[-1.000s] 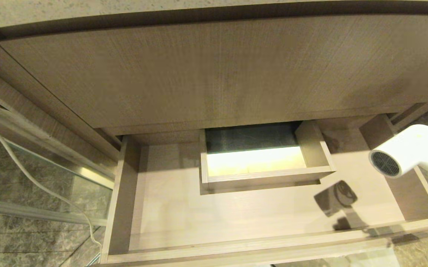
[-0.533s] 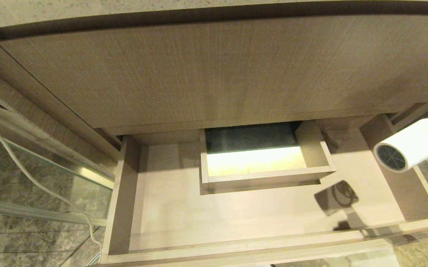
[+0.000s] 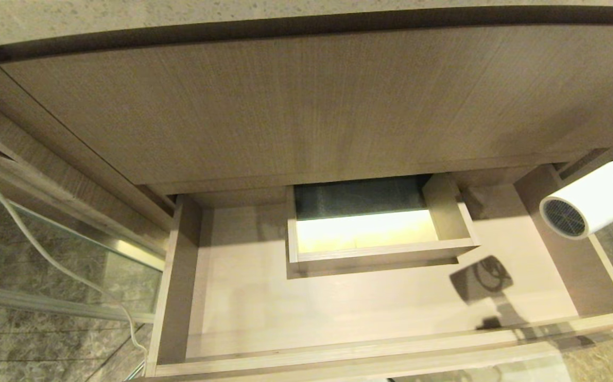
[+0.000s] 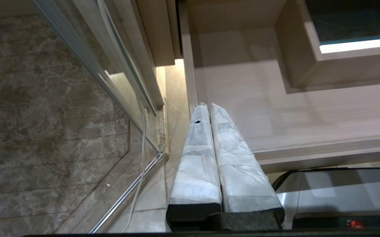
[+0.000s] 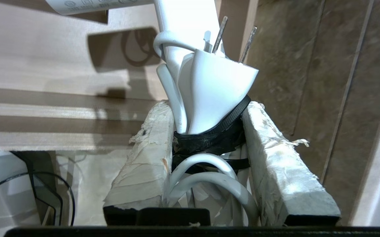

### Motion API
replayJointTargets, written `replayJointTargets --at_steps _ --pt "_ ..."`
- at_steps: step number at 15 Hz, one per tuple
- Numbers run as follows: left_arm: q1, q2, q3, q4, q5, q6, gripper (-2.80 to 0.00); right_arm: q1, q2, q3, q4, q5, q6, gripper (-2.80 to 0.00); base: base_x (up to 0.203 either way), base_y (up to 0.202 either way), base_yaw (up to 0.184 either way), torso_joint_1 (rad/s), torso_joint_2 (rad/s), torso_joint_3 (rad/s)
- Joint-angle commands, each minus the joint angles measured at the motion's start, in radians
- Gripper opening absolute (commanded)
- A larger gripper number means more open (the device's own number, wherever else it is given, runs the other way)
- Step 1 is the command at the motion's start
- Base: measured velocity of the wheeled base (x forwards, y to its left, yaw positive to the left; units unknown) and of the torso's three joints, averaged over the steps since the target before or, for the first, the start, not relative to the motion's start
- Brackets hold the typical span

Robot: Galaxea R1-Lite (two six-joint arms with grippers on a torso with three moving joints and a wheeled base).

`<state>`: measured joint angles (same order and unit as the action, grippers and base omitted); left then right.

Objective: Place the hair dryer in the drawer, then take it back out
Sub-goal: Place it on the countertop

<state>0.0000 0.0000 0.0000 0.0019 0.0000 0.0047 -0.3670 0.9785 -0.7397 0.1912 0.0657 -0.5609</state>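
Above the drawer (image 3: 179, 297), right claw (image 5: 209, 108) half-open, clamping the hair dryer (image 5: 206, 85)

Hair dryer (image 3: 598, 204) higher and further toward right edge of head view than a second ago, barrel partly cut off by frame edge, now over drawer's (image 3: 179, 297) right wall; right gripper (image 5: 206, 131) carries it by handle and cord bundle; dryer's shadow on drawer floor shifted slightly

One hair dryer (image 3: 593, 204) — one drawer (image 3: 370, 307) — two grippers
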Motion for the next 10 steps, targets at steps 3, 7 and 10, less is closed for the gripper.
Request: replayJointTargets --at_steps 3,7,10 --pt "0.000 0.000 0.000 0.000 0.000 0.000 -2.80 -0.003 -0.008 0.014 -0.007 0.000 -0.004 -2.80 0.000 0.000 0.000 0.241 -0.44 -0.182" --pt "0.000 0.000 0.000 0.000 0.000 0.000 -2.80 -0.007 -0.014 0.020 -0.009 0.000 -0.002 -2.80 0.000 0.000 0.000 0.134 -0.47 -0.204" --pt "0.000 0.000 0.000 0.000 0.000 0.000 -2.80 -0.012 -0.014 0.019 -0.010 0.000 -0.004 -2.80 0.000 0.000 0.000 0.307 -0.51 -0.216"
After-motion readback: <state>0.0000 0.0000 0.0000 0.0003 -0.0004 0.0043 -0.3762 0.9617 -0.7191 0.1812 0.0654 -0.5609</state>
